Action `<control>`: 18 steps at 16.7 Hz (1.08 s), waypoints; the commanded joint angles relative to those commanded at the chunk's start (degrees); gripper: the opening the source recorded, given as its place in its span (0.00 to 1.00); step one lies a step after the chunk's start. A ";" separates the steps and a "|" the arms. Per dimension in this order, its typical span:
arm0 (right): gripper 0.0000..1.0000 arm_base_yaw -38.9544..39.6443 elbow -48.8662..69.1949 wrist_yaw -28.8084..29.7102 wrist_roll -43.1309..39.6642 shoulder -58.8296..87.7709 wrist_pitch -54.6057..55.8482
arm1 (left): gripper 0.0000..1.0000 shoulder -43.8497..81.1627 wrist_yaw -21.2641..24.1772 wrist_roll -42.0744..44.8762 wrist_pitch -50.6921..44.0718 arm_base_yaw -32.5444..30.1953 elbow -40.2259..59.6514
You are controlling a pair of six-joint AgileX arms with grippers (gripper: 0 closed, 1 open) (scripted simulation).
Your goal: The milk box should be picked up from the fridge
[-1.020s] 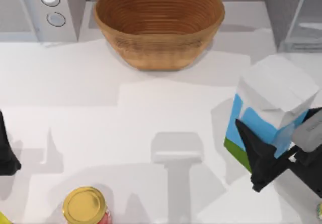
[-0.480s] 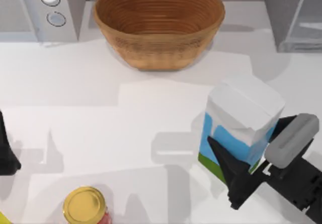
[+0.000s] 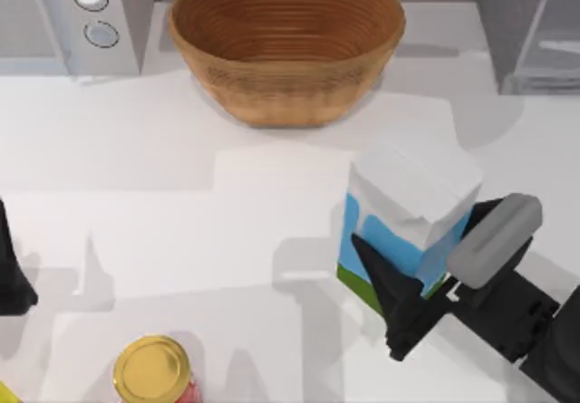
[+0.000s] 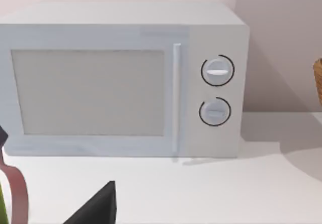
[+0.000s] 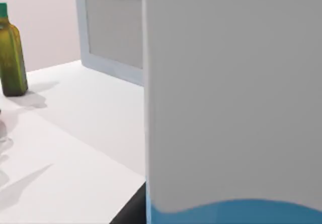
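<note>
Top view: right gripper [image 3: 426,272] clamps the milk box [image 3: 410,213] (tilted).

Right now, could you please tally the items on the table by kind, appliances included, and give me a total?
Cartons: 1, the blue-and-white milk box, held by the right pincer
Baskets: 1, the brown woven basket
Jars: 1, the gold-lidded red jar
Bottles: 1, the green oil bottle
Appliances: 2, the light-grey microwave and grey fridge
Other: 1, the red-handled item
Total: at least 7

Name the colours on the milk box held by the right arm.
White top, blue sides with white drips, green base strip on the milk box; clearest in the top view.
</note>
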 joint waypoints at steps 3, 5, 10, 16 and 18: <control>0.00 0.14 3.90 0.33 -0.03 9.08 4.27 | 1.00 0.00 0.00 0.00 0.00 0.00 0.00; 0.00 0.15 6.05 0.49 -0.10 13.27 6.45 | 1.00 0.00 0.00 0.00 0.00 0.00 0.00; 0.00 0.18 7.08 0.59 -0.15 15.07 7.60 | 1.00 0.00 0.00 0.00 0.00 0.00 0.00; 0.38 0.18 7.08 0.59 -0.15 15.07 7.60 | 1.00 0.00 0.00 0.00 0.00 0.00 0.00; 0.53 0.18 7.08 0.59 -0.15 15.07 7.60 | 1.00 0.00 0.00 0.00 0.00 0.00 0.00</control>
